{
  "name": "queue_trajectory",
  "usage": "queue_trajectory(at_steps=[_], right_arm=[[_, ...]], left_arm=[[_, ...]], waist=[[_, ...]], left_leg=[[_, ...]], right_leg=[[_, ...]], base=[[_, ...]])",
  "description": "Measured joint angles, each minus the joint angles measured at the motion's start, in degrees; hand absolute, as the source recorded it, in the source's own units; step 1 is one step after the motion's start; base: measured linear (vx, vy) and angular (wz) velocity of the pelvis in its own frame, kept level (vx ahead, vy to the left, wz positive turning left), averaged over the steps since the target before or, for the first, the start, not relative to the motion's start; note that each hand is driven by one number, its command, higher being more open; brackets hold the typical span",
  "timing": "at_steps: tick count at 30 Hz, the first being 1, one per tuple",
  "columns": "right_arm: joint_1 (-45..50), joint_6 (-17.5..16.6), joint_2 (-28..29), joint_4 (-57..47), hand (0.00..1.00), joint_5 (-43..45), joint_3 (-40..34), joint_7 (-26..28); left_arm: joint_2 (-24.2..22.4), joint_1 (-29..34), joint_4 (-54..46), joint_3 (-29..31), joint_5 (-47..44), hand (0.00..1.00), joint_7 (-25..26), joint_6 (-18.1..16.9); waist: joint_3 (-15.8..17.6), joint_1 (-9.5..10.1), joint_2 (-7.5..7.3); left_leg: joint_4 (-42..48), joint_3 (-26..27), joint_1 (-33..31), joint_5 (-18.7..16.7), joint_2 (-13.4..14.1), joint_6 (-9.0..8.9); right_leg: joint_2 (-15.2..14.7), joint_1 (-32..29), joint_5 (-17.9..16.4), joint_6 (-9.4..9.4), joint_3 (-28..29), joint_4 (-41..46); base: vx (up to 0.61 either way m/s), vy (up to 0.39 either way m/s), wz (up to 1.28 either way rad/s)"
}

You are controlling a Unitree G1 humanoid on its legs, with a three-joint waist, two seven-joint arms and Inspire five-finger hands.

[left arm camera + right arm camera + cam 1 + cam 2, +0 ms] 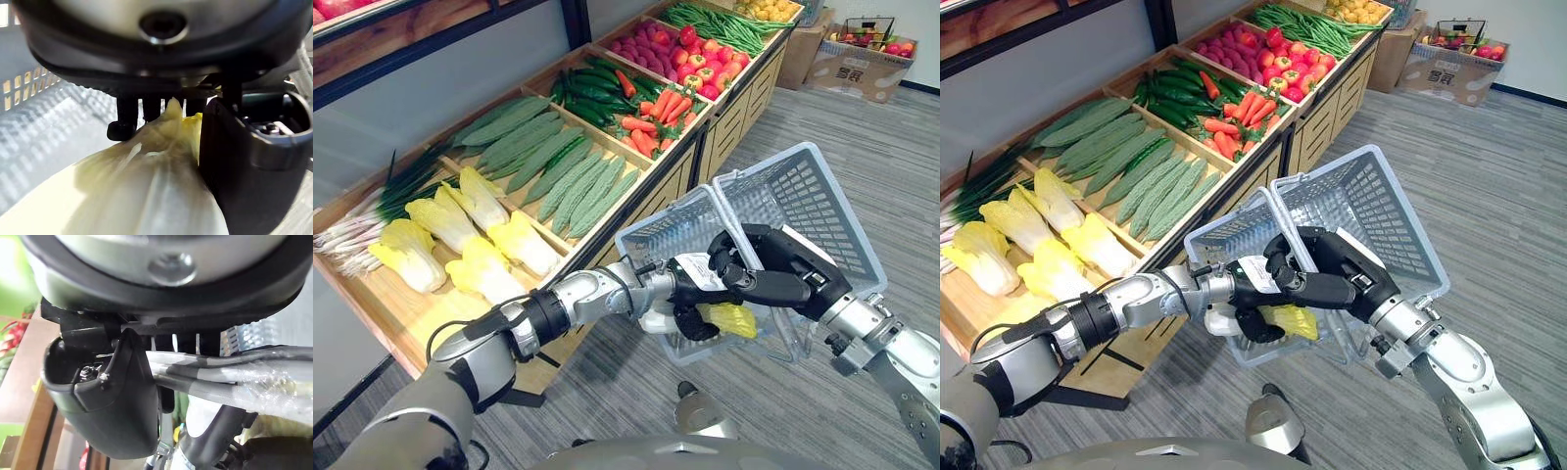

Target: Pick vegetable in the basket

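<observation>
While the right hand (pixel 785 262) clamps its fingers (pixel 732 253) on the tilted basket (pixel 808 191) handles (pixel 234 374), the left hand (pixel 690 284), curled round a Chinese cabbage (pixel 731 319), holds it inside; a slackened handle grasp could spill it.

I see left hand (pixel 161 63) pinching pale yellow cabbage (pixel 146 186) between fingers and thumb; slotted wall of white basket (pixel 29 98) close behind it.
</observation>
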Motion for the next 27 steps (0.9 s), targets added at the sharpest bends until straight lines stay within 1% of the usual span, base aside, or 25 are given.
queue_trajectory(at_steps=[1, 2, 4, 5, 7, 9, 12, 13, 22, 25, 27], right_arm=[[0.18, 0.00, 0.15, -0.07, 0.00, 0.08, 0.00, -0.01], [0.46, 0.00, 0.75, -0.21, 0.00, 0.14, 0.24, 0.00], [1.31, 0.04, 1.58, -0.24, 0.00, 0.13, 1.66, 0.04], [2.18, 0.04, 1.64, -0.48, 0.00, 0.30, 2.58, 0.27], [3.14, 0.16, 1.62, -0.64, 0.00, 0.48, 3.33, 0.57], [3.89, 0.65, 1.61, -0.62, 0.00, 0.68, 3.71, 0.41], [4.25, 0.83, 1.61, -0.56, 0.00, 1.27, 3.67, -0.02], [4.26, 0.83, 1.60, -0.56, 0.00, 1.66, 3.47, -0.09], [4.25, 0.83, 1.61, -0.59, 0.00, 1.69, 3.47, -0.13], [4.27, 0.83, 1.66, -0.60, 0.00, 1.70, 3.37, -0.10], [4.31, 0.83, 1.66, -0.78, 0.00, 1.81, 3.04, 0.45]], left_arm=[[0.01, -0.31, 0.41, 0.03, 0.06, 0.00, 0.01, 0.01], [0.00, -0.57, 1.01, 0.56, 0.08, 1.00, 0.09, 0.36], [-0.39, -0.60, 1.74, 3.18, 0.05, 1.00, 1.22, 0.59], [-0.66, -0.84, 2.03, 5.07, 0.04, 1.00, 2.43, 1.28], [-1.03, -2.28, 2.43, 6.61, 0.03, 1.00, 4.05, 2.01], [-0.98, -3.55, 2.74, 6.66, 0.00, 1.00, 4.33, 2.08], [-1.52, -3.56, 3.28, 6.14, 0.03, 1.00, 4.27, 1.77], [-1.62, -3.57, 3.41, 6.14, 0.03, 1.00, 4.28, 1.77], [-1.75, -3.57, 3.02, 6.14, -0.64, 1.00, 4.23, 1.57], [-0.78, -3.60, 1.15, 6.17, -3.52, 1.00, 3.09, 1.51], [0.89, -3.96, -0.49, 6.21, -7.98, 1.00, 0.97, 1.56]], waist=[[0.07, 0.05, -0.11], [0.23, 0.04, -0.36], [0.55, -0.02, -0.85], [0.69, 0.00, -1.08], [0.83, 0.10, -1.31], [0.82, 0.05, -1.30], [0.81, -0.08, -1.20], [0.85, -0.13, -1.25], [0.86, 0.11, -1.29], [0.85, 0.20, -1.28], [0.82, 0.11, -1.24]], left_leg=[[-0.01, -0.06, 0.00, 0.01, -0.01, 0.01], [-0.03, -0.21, -0.01, 0.01, -0.05, 0.01], [-0.08, -0.47, -0.04, -0.05, -0.12, -0.09], [-0.18, -0.61, -0.09, -0.08, -0.20, -0.19], [-0.47, -0.81, -0.14, 0.08, -0.41, -0.16], [-1.05, -0.97, -0.13, 0.33, -0.92, -0.16], [-1.12, -1.01, -0.14, 0.45, -0.99, 0.00], [-1.10, -1.15, -0.14, 0.67, -0.99, 0.35], [-1.10, -2.22, -0.25, 0.67, -1.20, 0.36], [-1.38, -2.40, -0.26, 0.69, -1.34, 0.11], [-1.65, -2.51, -0.25, 0.93, -1.42, 0.01]], right_leg=[[0.00, 0.03, 0.00, 0.00, -0.05, 0.01], [-0.01, 0.11, -0.02, 0.00, -0.16, 0.01], [-0.03, 0.14, -0.22, -0.08, -0.44, 0.08], [-0.07, 0.16, -0.28, -0.13, -0.65, 0.22], [-0.21, 0.23, -0.30, -0.15, -0.91, 0.23], [-0.53, 0.29, -0.30, -0.16, -1.14, 0.11], [-0.60, 0.39, -0.27, -0.12, -1.24, -0.08], [-0.62, 0.59, -0.25, -0.10, -1.38, -0.08], [-0.82, 1.30, -0.26, -0.08, -2.32, -0.19], [-0.84, 1.26, -0.41, -0.10, -2.52, -0.20], [-0.83, 1.26, -0.43, -0.14, -2.66, -0.17]], base=[[0.00, 0.013, 0.05], [0.00, 0.016, 0.06], [-0.01, 0.015, 0.07], [-0.01, 0.014, 0.07], [0.00, 0.013, 0.08], [0.01, 0.010, 0.07], [0.02, 0.012, 0.02], [0.03, 0.011, 0.05], [0.01, 0.017, 0.06], [-0.01, 0.017, 0.04], [-0.01, 0.006, 0.02]])
